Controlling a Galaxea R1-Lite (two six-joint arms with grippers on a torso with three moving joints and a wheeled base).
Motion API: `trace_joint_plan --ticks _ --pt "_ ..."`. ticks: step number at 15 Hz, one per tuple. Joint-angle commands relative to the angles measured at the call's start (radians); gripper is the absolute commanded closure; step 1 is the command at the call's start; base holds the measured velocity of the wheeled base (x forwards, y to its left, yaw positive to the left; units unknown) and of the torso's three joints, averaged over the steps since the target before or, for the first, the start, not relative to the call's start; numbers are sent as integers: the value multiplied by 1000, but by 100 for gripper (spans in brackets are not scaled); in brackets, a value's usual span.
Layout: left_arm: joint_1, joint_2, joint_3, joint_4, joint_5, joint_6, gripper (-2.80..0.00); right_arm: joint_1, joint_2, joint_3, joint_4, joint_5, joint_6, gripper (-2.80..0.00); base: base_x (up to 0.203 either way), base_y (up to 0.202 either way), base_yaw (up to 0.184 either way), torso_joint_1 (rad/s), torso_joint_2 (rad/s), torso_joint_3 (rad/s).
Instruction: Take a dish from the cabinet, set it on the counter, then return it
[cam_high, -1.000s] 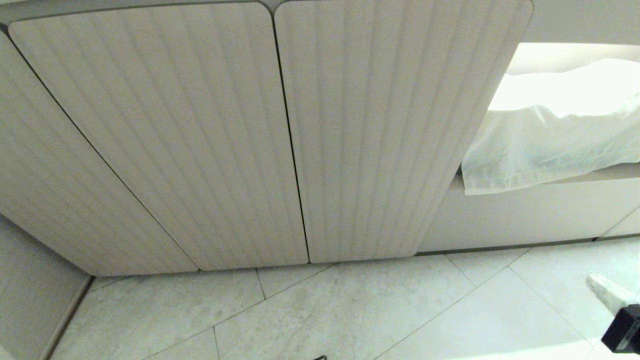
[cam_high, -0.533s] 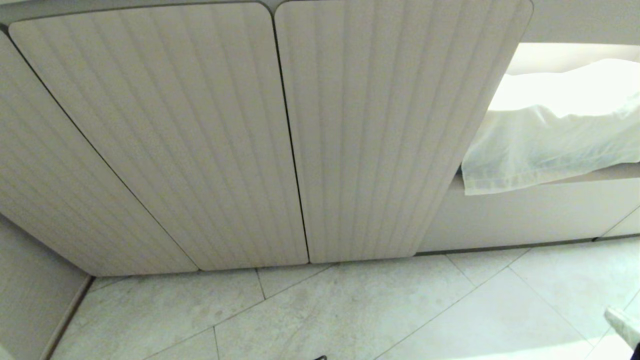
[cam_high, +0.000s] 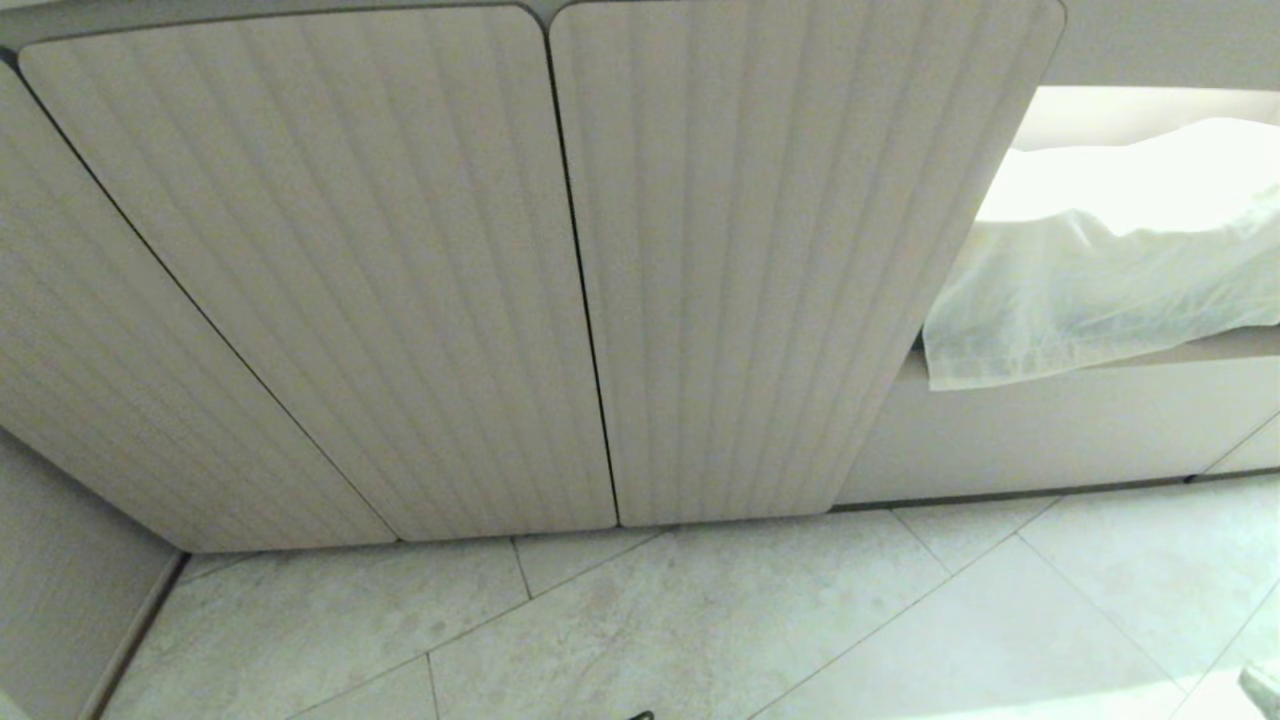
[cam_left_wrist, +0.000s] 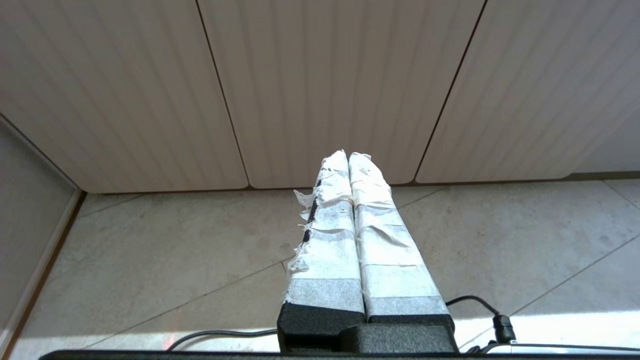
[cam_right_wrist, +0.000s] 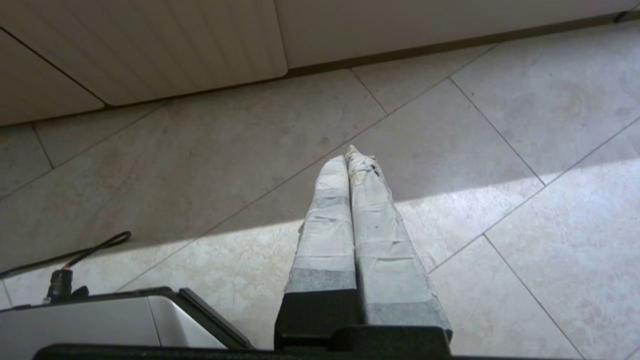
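You see no dish: the cabinet (cam_high: 560, 260) doors are closed ahead of both grippers, left gripper (cam_left_wrist: 348, 156) nearer them than right gripper (cam_right_wrist: 348, 153), jaws pressed together, empty.

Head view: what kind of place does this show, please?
Probably a kitchen or canteen, seen from above. Ribbed beige cabinet doors stand closed above a pale tiled floor, and a white cloth drapes a lit lower shelf on the robot's right.
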Motion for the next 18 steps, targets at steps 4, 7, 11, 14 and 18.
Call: trace_joint_plan --ticks 4,7,11,14,18 --pt "0 0 0 0 1 -1 0 -11 -84 0 104 -2 1 0 0 0 0 0 0 0" --pt "0 0 1 0 1 -1 0 -17 -133 0 162 -3 1 0 0 0 0 0 0 0" --pt "0 0 1 0 1 -1 0 -17 -191 0 190 0 12 0 0 0 0 0 0 0" --pt "0 0 1 0 1 -1 0 -15 -272 0 198 53 29 0 0 0 0 0 0 0" --pt "0 0 1 0 1 -1 0 -33 -412 0 297 168 -20 0 0 0 0 0 0 0"
